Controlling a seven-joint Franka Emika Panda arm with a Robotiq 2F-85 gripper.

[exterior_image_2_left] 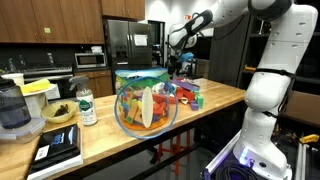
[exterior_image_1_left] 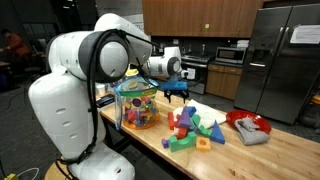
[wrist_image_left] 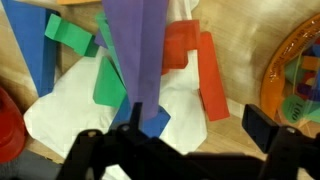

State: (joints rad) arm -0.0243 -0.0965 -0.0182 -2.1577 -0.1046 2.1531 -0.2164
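Wrist view: the gripper [wrist_image_left: 175, 140] hangs with jaws spread wide, holding nothing, above a long purple block [wrist_image_left: 140, 50] at frame centre, lying among other coloured blocks [wrist_image_left: 205, 75] over a white cloth [wrist_image_left: 60, 115].

End effector [exterior_image_1_left: 178, 95] above blocks [exterior_image_1_left: 192, 130], bowl [exterior_image_1_left: 137, 104] just beside, on counter [exterior_image_1_left: 240, 152]

An exterior view looks from close behind the arm [exterior_image_1_left: 75, 90] along the counter [exterior_image_1_left: 240, 158]; an exterior view looks across it from the arm's other side, toy tub [exterior_image_2_left: 147, 108] at centre, shared by both. The wrist view looks down closely on coloured blocks [wrist_image_left: 140, 55].
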